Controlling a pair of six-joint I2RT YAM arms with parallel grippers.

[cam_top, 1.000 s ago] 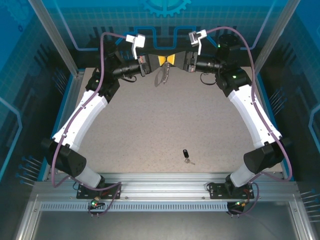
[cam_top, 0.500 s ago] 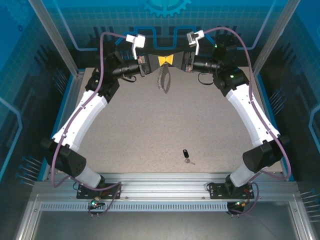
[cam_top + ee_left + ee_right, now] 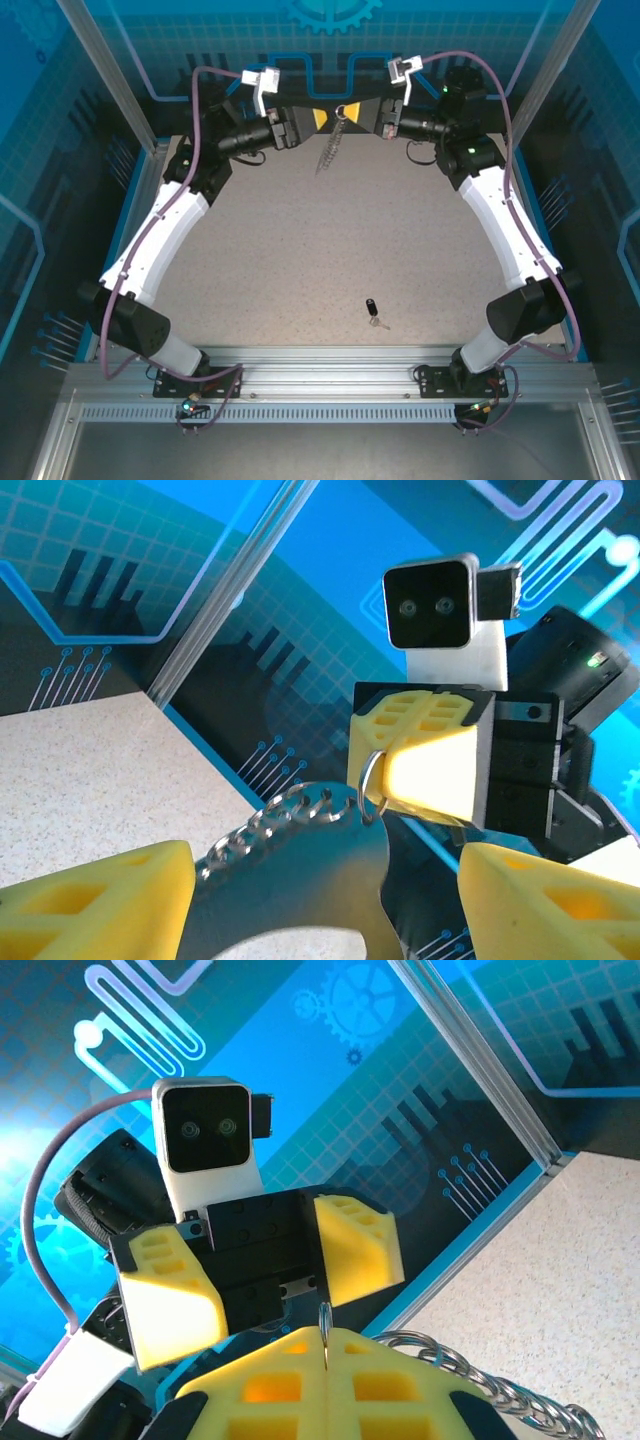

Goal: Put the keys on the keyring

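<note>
The key (image 3: 372,309) lies flat on the desk (image 3: 280,250) close to the front edge. It sits between the two arm bases, a little toward the right one, and well apart from both grippers, which are up at the far end. Its black head points away from the bases and its short blade points back toward them, so its long axis runs roughly front to back with a slight slant.

The right gripper (image 3: 325,1352) is clenched on the keyring (image 3: 341,111), pinching its thin wire loop and holding it in the air. The beaded chain (image 3: 327,155) dangles from the loop toward the desk. The left gripper (image 3: 262,1278) faces it across a small gap, fingers spread wide and holding nothing.

By my reckoning the key is nearer the right arm, but that arm has its load. The free left arm looks set to stay up and close on the keyring, while the key stays on the desk.
</note>
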